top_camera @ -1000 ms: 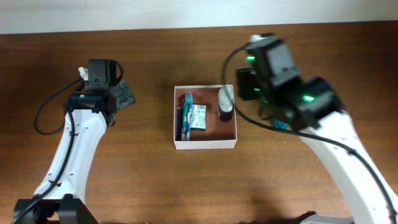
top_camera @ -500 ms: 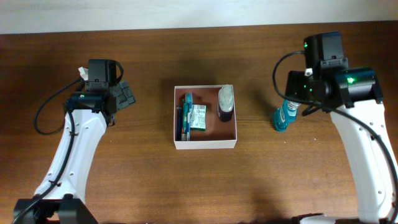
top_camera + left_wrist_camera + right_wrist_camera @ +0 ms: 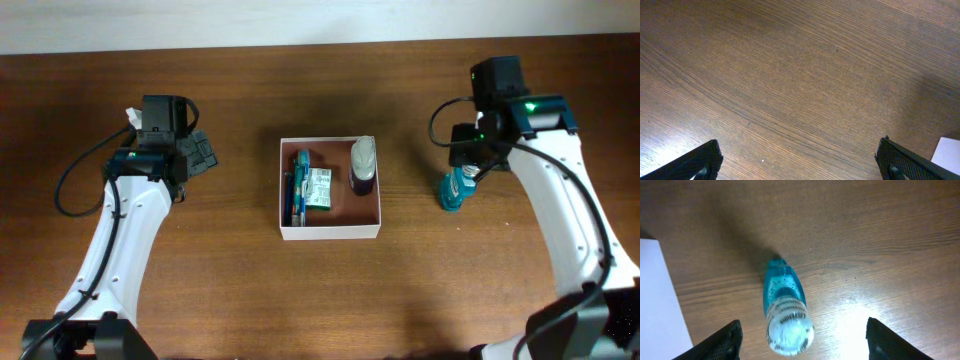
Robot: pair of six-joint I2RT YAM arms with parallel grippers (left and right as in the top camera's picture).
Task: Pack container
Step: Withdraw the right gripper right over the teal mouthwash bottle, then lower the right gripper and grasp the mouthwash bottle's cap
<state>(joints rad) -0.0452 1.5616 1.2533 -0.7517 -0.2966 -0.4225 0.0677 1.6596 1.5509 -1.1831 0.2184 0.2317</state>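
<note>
White container [image 3: 330, 233], grey-capped bottle [image 3: 363, 166] and packet [image 3: 318, 188] inside

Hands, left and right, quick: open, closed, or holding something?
Left hand: open, empty.
Right hand: open, holding nothing, above the teal bottle.

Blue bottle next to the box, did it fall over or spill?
No, nothing looks wrong. The blue bottle stands upright on the table, cap on, with no puddle around it. It just sits outside the container, to its right, while the other things lie inside.
</note>
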